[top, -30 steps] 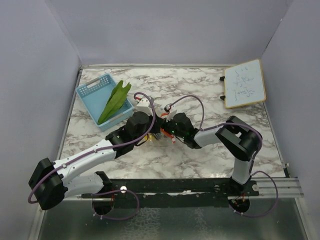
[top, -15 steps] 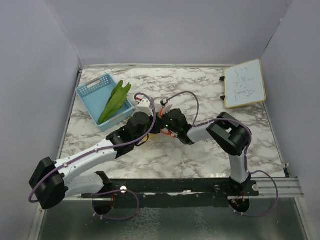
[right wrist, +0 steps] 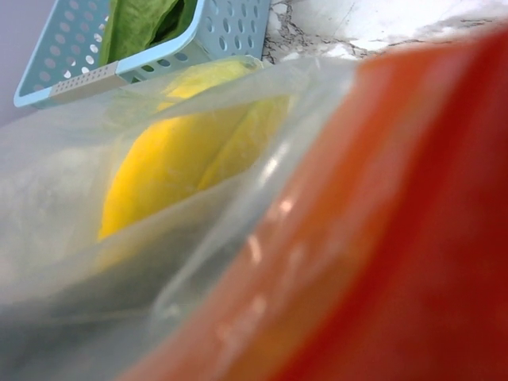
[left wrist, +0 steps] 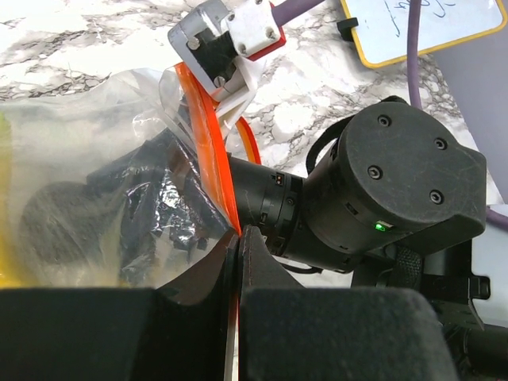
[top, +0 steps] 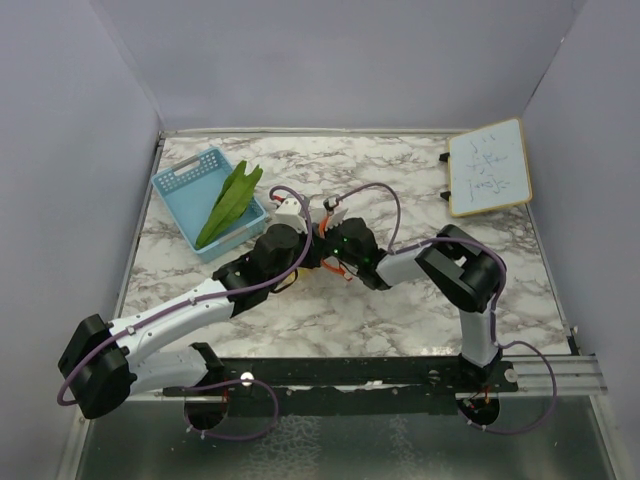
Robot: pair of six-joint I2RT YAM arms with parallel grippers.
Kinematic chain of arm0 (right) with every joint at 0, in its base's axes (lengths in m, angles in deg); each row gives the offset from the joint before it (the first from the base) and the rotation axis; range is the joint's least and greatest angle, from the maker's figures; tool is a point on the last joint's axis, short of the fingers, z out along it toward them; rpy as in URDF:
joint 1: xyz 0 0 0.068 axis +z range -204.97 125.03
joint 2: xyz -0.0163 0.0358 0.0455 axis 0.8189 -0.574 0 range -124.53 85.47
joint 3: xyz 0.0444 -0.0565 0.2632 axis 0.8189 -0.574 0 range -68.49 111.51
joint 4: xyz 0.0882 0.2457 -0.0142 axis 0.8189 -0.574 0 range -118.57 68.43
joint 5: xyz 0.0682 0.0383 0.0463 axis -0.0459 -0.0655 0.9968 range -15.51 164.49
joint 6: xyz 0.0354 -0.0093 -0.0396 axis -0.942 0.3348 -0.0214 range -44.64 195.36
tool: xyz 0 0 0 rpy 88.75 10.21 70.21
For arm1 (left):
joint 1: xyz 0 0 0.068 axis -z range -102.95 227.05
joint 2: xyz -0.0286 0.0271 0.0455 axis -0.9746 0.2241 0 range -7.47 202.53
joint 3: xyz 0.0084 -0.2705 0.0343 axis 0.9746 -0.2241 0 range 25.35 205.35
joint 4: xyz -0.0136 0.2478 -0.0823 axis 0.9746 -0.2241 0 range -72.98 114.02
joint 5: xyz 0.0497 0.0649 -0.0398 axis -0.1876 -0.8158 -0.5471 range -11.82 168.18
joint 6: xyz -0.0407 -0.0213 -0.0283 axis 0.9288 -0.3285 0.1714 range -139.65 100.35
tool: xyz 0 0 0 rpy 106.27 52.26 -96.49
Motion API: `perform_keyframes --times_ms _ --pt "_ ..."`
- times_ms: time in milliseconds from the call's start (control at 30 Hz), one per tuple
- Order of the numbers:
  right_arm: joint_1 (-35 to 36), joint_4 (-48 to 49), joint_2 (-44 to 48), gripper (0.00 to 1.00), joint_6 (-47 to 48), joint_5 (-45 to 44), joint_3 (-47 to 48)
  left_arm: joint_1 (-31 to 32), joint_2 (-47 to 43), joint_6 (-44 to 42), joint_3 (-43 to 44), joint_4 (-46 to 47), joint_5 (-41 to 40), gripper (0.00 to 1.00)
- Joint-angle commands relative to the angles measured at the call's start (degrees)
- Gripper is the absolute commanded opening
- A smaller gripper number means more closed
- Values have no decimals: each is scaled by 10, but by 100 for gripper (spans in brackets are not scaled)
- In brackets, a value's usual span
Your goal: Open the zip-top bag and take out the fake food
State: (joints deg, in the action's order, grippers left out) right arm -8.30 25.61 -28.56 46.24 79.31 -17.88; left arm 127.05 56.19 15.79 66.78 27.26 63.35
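Note:
The clear zip-top bag hangs between my two grippers, its orange-red zip strip running up from my left gripper, which is shut on the strip. A dark round piece and a yellow piece lie inside the bag. My right gripper is pushed against or into the bag beside the left gripper. Its fingers are hidden behind plastic, and the bag and strip fill its wrist view. The long green leafy piece lies in the basket.
A light-blue mesh basket stands at the back left and also shows in the right wrist view. A small whiteboard leans at the back right. The purple walls close in the marble table on three sides.
My right gripper has moved left and slightly back, closing in on the left gripper and the bag, with its elbow folding in. The left arm has barely moved.

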Motion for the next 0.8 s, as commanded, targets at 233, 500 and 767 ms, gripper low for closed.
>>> perform_keyframes --times_ms 233,500,767 --pt "3 -120 -67 66 26 -2 80 4 -40 15 -20 -18 2 0" --pt "3 -131 -81 74 40 11 75 4 -57 9 -14 -27 -13 0" --pt "3 -128 -90 81 60 -6 55 4 -70 14 -23 -36 -24 0"
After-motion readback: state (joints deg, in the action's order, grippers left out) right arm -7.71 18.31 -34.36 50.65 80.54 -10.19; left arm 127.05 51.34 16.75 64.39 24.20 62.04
